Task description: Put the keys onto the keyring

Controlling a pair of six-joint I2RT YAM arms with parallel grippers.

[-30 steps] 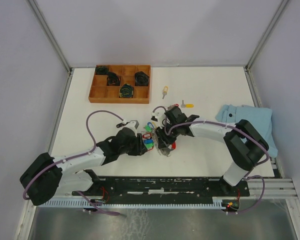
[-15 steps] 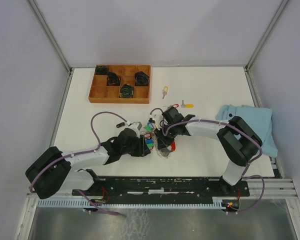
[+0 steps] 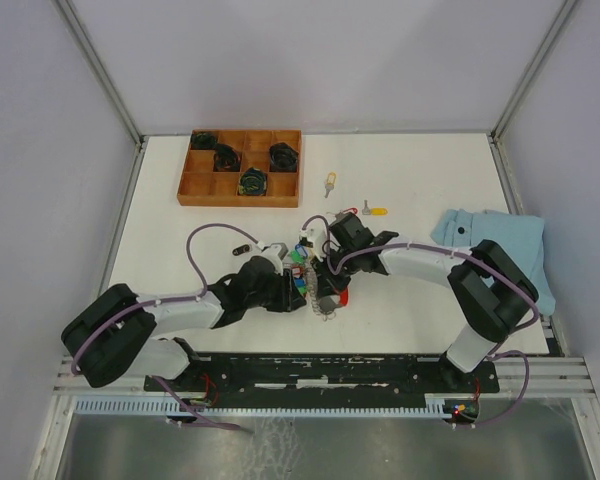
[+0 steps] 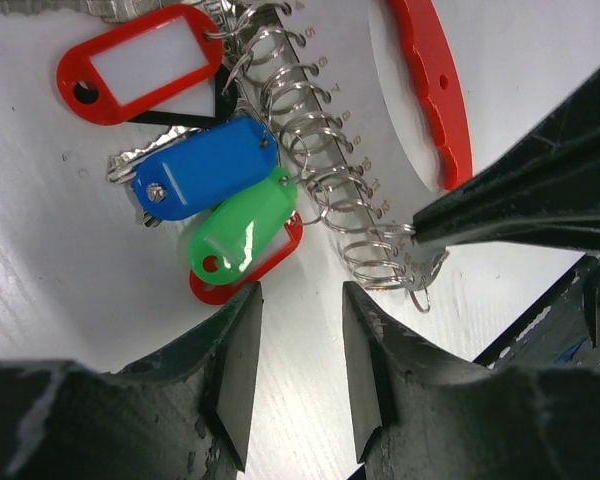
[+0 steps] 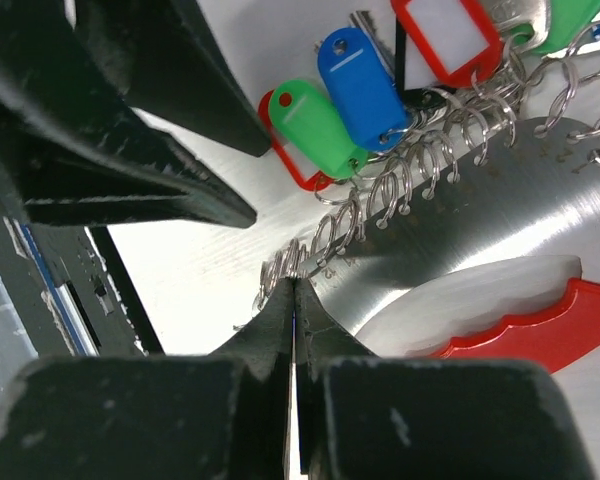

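My right fingers (image 5: 293,285) are pressed together on the last wire loop at the end of the keyring (image 5: 400,190), which lies on the white table (image 3: 420,170) between my two wrists. My left fingers (image 4: 298,300) stand spread just beside its tags, with nothing between them.

A blue tag (image 4: 205,170) and a green tag (image 4: 245,230) lie against the row of loops on my left side. The red strap (image 4: 430,90) curves along the other side.

Two loose keys (image 3: 330,183) with yellow tags lie apart from the bunch, past my right arm. A wooden tray (image 3: 190,186) sits at the far left and a blue cloth (image 3: 500,245) at the right edge.

From above, both wrists cover most of the bunch and hide the pinch itself. A red tag under the green one shows only its rim. The key blades show partly under the blue tag in the wrist views. The dark things in the tray are too small to make out.
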